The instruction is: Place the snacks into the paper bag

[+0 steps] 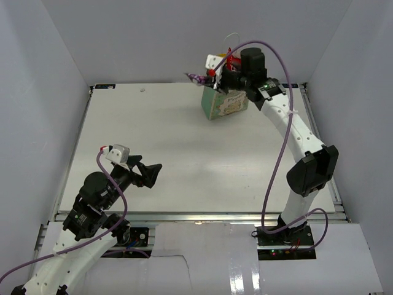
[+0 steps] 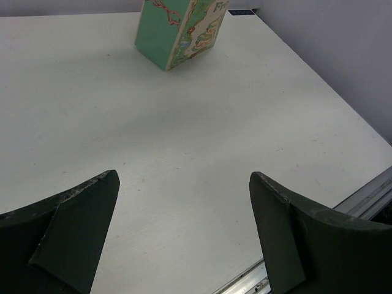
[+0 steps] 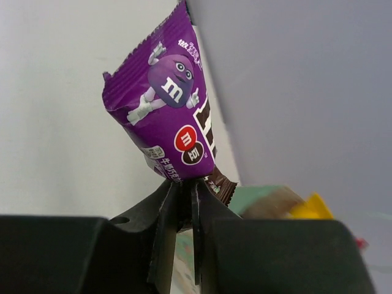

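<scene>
The right gripper (image 3: 184, 184) was pinched almost shut on the brown, crimped bottom end of the small purple wrapper (image 3: 164, 113), which stood up from its fingertips, tilted slightly. The wrapper was glossy purple with a cartoon purple candy figure with white arms, a red and a brown round badge below it, and a zigzag edge along its top. Just under the fingers showed the rim of the mint-green paper bag (image 1: 224, 104), and a yellow packet (image 3: 312, 207) poked out of it beside something tan that was too blurred to name. From above, this gripper hung over the bag's open mouth while the wrapper stuck out past the bag's left side, in the air. A thin white loop handle (image 1: 232, 38) rose just behind the gripper, and the enclosure's back wall (image 1: 184, 37) stood close beyond. The left gripper (image 2: 184, 177) had its jaws spread wide and held nothing, high over the white table (image 1: 184, 141); the bag stood well ahead of it.
</scene>
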You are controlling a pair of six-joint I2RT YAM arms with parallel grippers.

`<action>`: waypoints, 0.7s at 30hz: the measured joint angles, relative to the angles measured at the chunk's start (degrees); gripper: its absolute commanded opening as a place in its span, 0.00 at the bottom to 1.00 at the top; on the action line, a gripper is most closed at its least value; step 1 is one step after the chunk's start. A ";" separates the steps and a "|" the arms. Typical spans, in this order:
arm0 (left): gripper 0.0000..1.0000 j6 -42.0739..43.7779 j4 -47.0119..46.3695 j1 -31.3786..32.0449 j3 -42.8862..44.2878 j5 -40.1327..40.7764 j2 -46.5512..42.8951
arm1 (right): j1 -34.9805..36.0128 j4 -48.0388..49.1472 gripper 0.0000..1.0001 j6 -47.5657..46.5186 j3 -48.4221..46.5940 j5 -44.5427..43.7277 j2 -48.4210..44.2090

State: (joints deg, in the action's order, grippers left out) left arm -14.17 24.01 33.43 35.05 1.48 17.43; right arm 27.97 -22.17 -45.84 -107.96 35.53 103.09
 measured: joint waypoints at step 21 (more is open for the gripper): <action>0.98 0.00 0.00 0.00 0.00 -0.46 -0.02 | -17.05 6.19 0.29 14.91 -10.45 -9.84 9.79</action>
State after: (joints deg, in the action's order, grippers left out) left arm -14.17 24.01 33.43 35.05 1.02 17.41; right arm 10.92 -15.99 -30.94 -118.41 25.69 112.88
